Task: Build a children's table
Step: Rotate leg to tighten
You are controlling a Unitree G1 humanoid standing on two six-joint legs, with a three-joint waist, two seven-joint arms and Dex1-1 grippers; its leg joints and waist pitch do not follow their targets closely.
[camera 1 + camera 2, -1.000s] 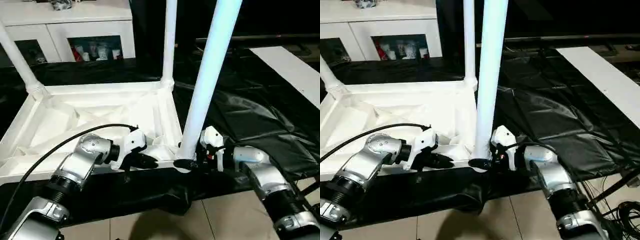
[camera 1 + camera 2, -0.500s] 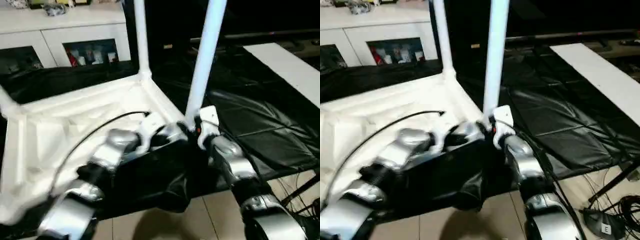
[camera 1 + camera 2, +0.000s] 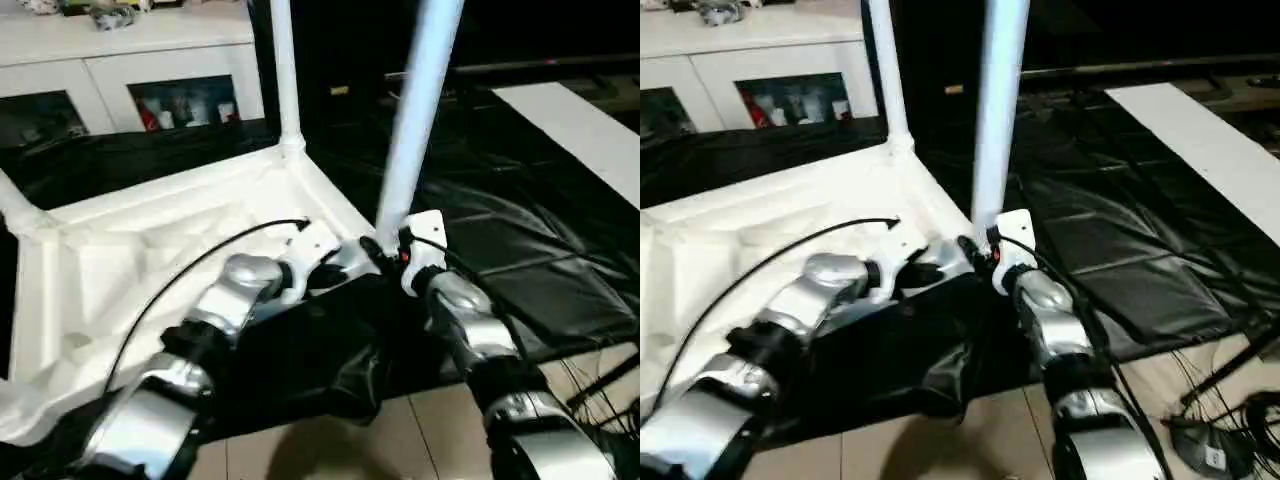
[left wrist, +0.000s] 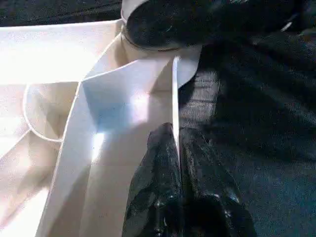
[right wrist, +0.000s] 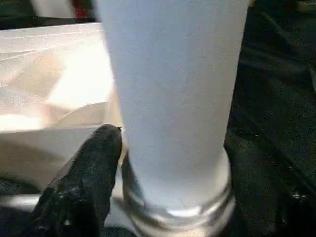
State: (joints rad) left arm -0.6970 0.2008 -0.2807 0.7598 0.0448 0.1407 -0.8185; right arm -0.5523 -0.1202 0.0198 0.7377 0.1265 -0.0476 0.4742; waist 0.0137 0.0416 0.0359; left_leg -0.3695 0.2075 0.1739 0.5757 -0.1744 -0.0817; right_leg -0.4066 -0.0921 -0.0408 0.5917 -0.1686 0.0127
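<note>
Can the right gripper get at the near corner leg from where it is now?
Probably yes: the right gripper is already at the foot of the leg, one finger beside it, nothing between.

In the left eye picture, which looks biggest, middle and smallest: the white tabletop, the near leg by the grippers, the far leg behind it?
1. Tabletop, largest.
2. Near leg.
3. Far leg, smallest; it stands farther from the camera, so the legs may really match.
</note>
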